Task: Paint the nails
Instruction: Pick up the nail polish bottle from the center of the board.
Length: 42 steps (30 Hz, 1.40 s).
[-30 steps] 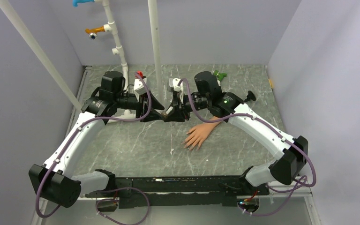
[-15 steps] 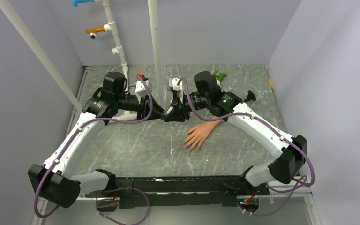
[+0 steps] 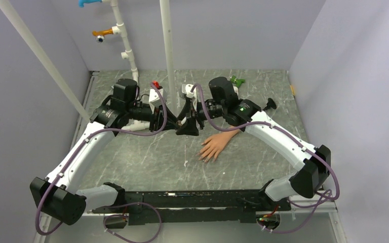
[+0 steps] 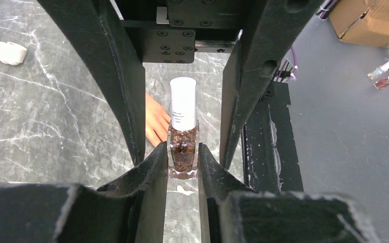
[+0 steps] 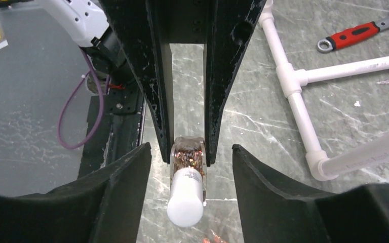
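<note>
Two grippers meet tip to tip above the middle of the bench [image 3: 147, 157] in the top external view: my left gripper [image 3: 172, 125] reaches in from the left and my right gripper [image 3: 185, 125] from the right. The mannequin hand [image 3: 214, 147] lies flat on the bench, right of centre. Its wrist stub is tucked under my right arm and its spread fingers point toward the near edge. The nails [image 3: 204, 157] sit at those fingertips, well apart from both grippers and too small to make out in detail. In the left wrist view, my left fingers [image 4: 154, 167] are clamped on the glass body of a small bottle [image 4: 183, 152] filled with dark glitter. The bottle's white cap [image 4: 183, 104] points away from the camera. Part of the mannequin hand shows behind the bottle, on the left. My right fingers frame the bottle on both sides and stand clear of it. In the right wrist view, my right fingers [image 5: 126, 192] are spread apart, with a gap between each of them and the white cap. The left fingers pinch the glass from both sides. A white pipe frame [image 5: 294, 91] and a red-handled wrench [image 5: 357, 34] lie on the bench beyond.
</note>
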{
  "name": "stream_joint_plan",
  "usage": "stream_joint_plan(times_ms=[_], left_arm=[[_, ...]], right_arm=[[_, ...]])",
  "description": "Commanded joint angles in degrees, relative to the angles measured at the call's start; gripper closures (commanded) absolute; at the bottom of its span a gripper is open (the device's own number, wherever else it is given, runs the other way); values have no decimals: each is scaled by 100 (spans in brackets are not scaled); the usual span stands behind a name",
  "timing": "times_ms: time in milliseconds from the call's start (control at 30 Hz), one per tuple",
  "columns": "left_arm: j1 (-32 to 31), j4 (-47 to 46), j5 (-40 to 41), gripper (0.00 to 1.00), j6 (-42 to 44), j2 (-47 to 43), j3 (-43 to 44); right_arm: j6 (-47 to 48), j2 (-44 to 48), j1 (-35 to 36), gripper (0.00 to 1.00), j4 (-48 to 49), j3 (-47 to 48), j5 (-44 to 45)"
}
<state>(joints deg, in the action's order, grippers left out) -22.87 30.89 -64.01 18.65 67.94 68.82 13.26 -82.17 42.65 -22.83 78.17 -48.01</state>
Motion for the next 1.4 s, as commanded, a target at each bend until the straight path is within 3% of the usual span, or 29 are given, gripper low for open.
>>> stream_joint_plan(times_ms=[0,300,400,700,967,1367], left_arm=[[-59,-180,134,100,115,-216,169],[-59,-292,471,100,151,-413,59],[-55,-351,533,100,127,-439,37],[-59,-466,477,100,29,-419,-2],[-57,-542,418,100,-18,-461,-28],[-60,-542,400,100,-24,-486,-35]], right_arm=[[-9,174,28,35,447,4,10],[29,663,-226,29,385,-601,462],[-153,922,-364,38,753,-937,288],[-301,825,-368,39,1211,-911,-326],[-525,832,-367,53,1658,-1028,-358],[-691,776,-363,60,2016,-1089,-292]])
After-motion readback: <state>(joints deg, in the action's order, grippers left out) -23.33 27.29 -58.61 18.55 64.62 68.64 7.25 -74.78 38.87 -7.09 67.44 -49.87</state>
